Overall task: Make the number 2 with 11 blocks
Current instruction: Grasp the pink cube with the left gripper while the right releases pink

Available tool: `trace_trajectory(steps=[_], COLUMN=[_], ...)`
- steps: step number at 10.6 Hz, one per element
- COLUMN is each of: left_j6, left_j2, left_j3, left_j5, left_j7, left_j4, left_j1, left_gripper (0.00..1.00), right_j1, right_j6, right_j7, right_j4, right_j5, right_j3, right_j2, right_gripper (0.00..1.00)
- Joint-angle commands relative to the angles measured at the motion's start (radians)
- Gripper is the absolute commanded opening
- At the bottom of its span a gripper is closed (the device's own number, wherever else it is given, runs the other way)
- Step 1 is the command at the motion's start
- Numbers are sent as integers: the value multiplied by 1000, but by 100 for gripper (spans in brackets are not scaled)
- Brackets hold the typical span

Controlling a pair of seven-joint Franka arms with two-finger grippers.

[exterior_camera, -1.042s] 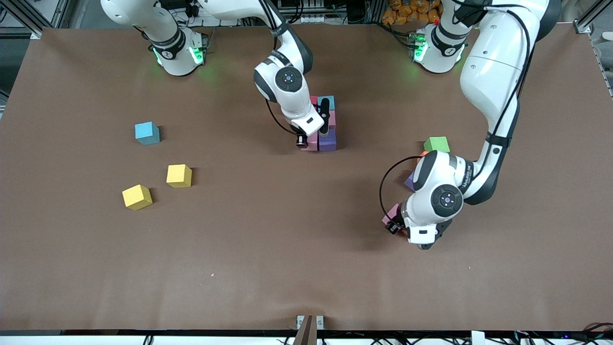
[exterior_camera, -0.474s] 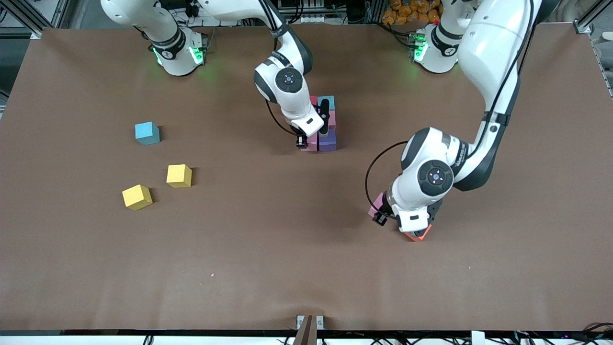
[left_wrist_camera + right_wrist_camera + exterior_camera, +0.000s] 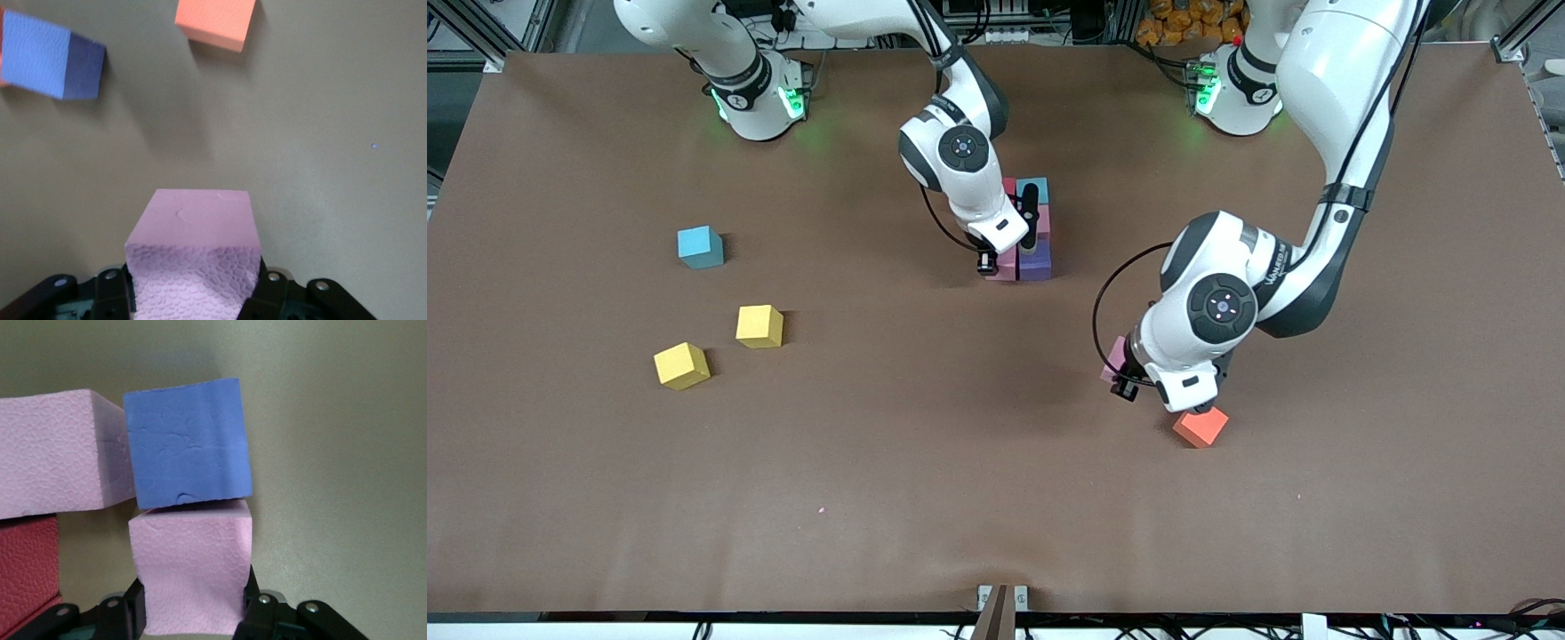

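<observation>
L gripper [image 3: 1144, 384] lifted off orange cube [image 3: 1200, 427], jaws pinching pebbly pink foam cube [image 3: 193, 257]; R gripper [image 3: 1031, 233] jaws pinching pink cube [image 3: 191, 573].

The left pincer [image 3: 1138, 384] has lifted its pink block [image 3: 1112, 360] toward the bench's middle, uncovering the orange block [image 3: 1200, 427].

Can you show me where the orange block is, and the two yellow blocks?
orange block [image 3: 1200, 427]: front view, on its top face.
yellow block nearer the front camera [image 3: 681, 365]: front view, on its top face.
yellow block beside it, farther from the camera [image 3: 759, 324]: front view, on its top face.
</observation>
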Motion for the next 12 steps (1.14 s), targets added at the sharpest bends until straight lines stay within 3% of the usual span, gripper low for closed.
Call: trace_trajectory(steps=[1,2,4,8,12], left_j6=[-20,-28,-28,-33,-21], left_j2=[-29,-34,-37,-52,-70], left_j3=[-17,-18,-38,-52,-81], left_j5=[-5,-5,-5,-5,-5], left_j7=[-101,-132,-217,-271,-409], left_j4=[-23,-23,-20,-20,-20], left_j1=[7,3,6,3,3], left_gripper=[27,27,27,27,27], right_j1=[6,7,6,-2,-40], right_j6=[8,8,7,-24,-148], right_j7=[9,9,11,0,-1], right_j4=[8,11,13,8,10], right_j5=[1,4,6,4,6], right_j3=[-4,-4,-4,-4,-13], right_j2=[6,6,6,-14,-80], right_gripper=[29,31,100,100,100])
